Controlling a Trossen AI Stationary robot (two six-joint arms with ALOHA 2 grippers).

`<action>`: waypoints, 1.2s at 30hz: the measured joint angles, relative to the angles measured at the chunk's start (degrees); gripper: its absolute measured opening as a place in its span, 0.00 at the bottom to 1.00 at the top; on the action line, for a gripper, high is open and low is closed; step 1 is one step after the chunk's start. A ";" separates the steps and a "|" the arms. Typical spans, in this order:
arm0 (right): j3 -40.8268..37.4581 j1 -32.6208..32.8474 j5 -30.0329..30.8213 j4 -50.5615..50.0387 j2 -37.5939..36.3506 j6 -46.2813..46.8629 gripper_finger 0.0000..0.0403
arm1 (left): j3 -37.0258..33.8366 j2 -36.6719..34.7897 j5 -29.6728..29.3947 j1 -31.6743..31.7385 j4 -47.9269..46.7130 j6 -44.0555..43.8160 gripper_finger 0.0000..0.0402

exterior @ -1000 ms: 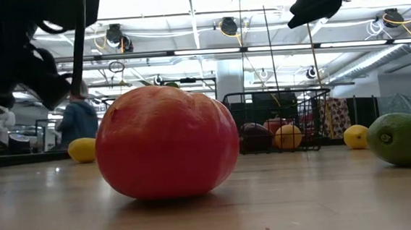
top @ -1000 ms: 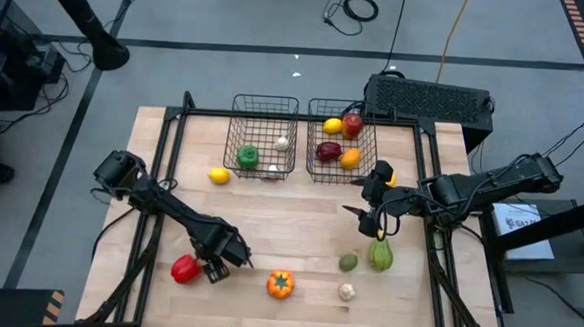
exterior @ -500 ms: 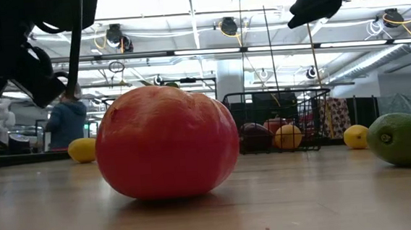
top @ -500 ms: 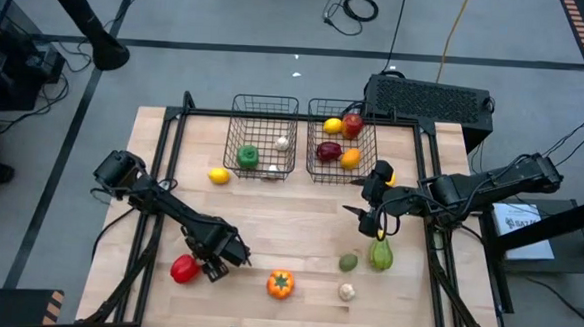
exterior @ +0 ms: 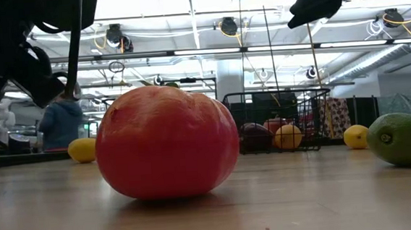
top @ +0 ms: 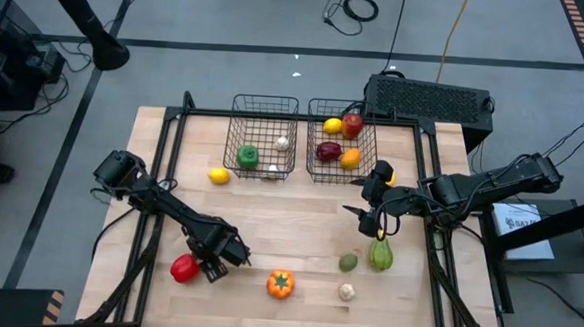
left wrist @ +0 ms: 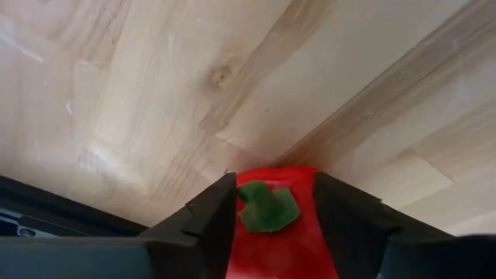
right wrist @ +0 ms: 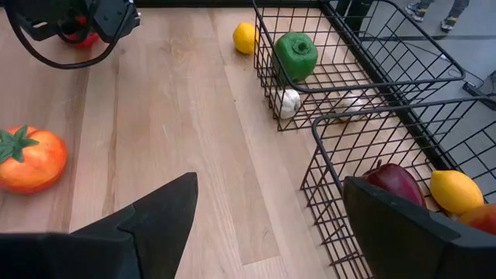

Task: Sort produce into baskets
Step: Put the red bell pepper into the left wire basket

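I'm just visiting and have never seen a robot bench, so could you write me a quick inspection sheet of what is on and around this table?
Surface: pale wooden table.
Job's things: two dark wire-mesh baskets holding produce; red pepper, orange pepper, yellow lemon and green pieces loose.
Clutter: black box behind table.
Claws: left claw straddling red pepper, fingers at both sides; right claw open above table near baskets.
Cables: on floor.
Surroundings: a person in the room behind.

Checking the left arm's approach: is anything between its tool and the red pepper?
Nothing visible. The left tool already straddles the red pepper with the green stem, one finger on each side, on bare wooden table.
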 joint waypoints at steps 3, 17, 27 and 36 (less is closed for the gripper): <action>0.00 0.00 0.00 0.00 0.00 -0.01 0.78 | 0.00 0.00 0.02 0.00 0.00 0.01 0.41; 0.00 0.00 0.04 0.00 0.00 -0.44 0.78 | 0.02 0.00 1.05 0.00 0.00 0.56 0.24; 0.00 0.00 0.04 0.00 0.00 -0.46 0.78 | 0.04 -0.01 1.22 0.02 0.00 1.60 0.10; 0.00 0.00 0.04 0.00 0.00 -0.70 0.78 | 0.04 -0.20 1.64 0.00 0.00 2.05 0.08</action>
